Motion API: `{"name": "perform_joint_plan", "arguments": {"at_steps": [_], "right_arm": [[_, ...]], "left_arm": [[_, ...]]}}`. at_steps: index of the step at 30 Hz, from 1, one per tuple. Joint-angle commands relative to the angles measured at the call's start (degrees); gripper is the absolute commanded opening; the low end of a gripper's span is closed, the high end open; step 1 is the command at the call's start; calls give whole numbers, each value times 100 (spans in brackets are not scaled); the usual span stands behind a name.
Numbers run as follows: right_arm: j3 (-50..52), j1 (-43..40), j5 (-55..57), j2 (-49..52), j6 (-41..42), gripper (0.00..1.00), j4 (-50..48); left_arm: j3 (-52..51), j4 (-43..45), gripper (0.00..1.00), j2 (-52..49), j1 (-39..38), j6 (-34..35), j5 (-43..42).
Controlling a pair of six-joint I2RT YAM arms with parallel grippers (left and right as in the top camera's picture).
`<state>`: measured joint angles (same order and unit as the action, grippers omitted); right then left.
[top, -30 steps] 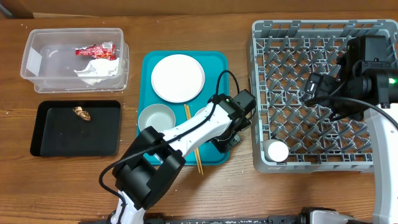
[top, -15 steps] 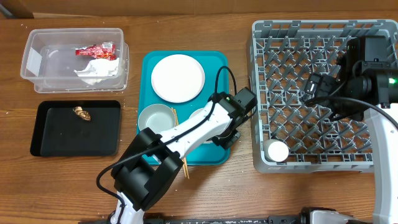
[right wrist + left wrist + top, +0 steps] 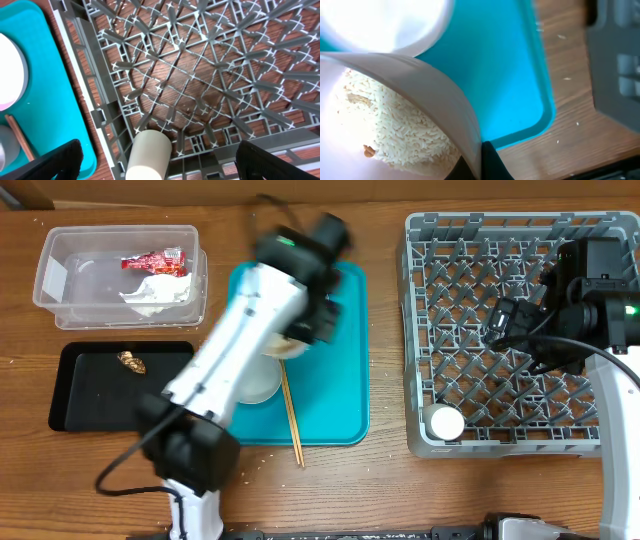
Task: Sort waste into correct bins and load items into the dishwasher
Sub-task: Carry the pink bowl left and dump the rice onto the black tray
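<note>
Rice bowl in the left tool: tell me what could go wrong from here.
1. The left tool pinches the bowl by its rim only, and the arm shows blurred in the overhead view, so the rice may spill onto the teal tray.
2. A chopstick overhangs the tray's front edge below the arm; a low pass could knock it off.

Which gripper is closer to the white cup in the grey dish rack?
Right. The right gripper hangs over the dish rack that holds the white cup. The left gripper is away over the teal tray, gripping a bowl of rice.
</note>
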<state>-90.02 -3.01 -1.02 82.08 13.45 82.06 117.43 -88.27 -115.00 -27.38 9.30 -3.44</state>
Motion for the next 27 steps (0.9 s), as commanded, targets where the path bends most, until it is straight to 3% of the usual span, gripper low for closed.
{"name": "perform_joint_plan", "arguments": {"at_steps": [1, 6, 13, 20, 27], "right_arm": [[-155, -28, -66, -9, -20, 100, -33], [-155, -28, -66, -9, -17, 100, -33], [-155, -28, -125, -9, -20, 100, -31], [-155, -28, -125, -9, -17, 100, -28], [-155, -28, -170, -9, -17, 100, -28]], "left_arm": [[79, -144, 4, 380, 1137, -98, -691], [-337, -168, 4, 442, 2396, -828, -1641], [-1690, 81, 4, 444, 3873, -2011, -3287], [-2793, 201, 4, 444, 4944, -3416, -4813], [-3362, 203, 4, 442, 6002, -4070, -5886]]}}
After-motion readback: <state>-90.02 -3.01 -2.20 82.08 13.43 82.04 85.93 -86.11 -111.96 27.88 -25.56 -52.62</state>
